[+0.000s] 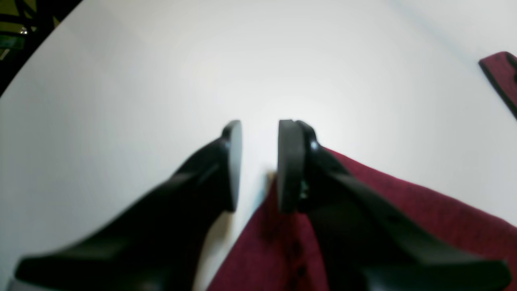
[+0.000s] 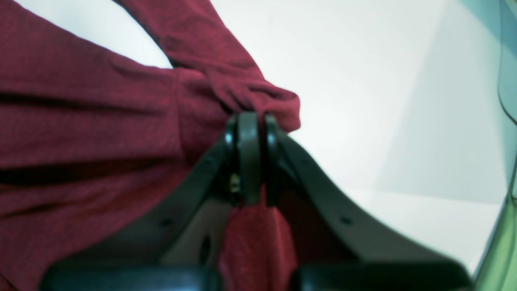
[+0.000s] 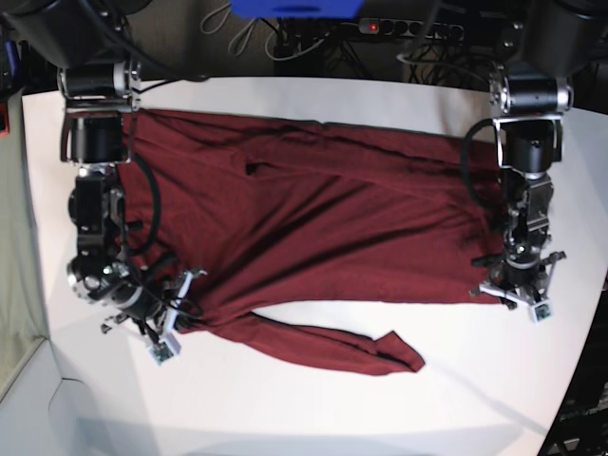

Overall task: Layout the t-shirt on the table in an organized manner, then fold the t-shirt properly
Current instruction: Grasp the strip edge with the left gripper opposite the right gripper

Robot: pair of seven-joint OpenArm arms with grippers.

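Laying-out step. The t-shirt [image 3: 323, 209] lies spread across the worktop [image 3: 304, 408], one sleeve trailing toward 6 o'clock. My right end effector [image 2: 252, 121] is clamped on bunched fabric at 8 o'clock; my left end effector [image 1: 258, 161], jaws parted and empty, sits at the hem at 4 o'clock. Next, I judge, I must grip there and tension both ends.

Soft maroon t-shirt [image 3: 332, 209] of wrinkly, finely textured woven-looking cloth, smooth matt white counter [image 3: 313, 408], black matt plastic-looking jaws on left gripper [image 1: 258, 161] and right gripper [image 2: 252, 157]
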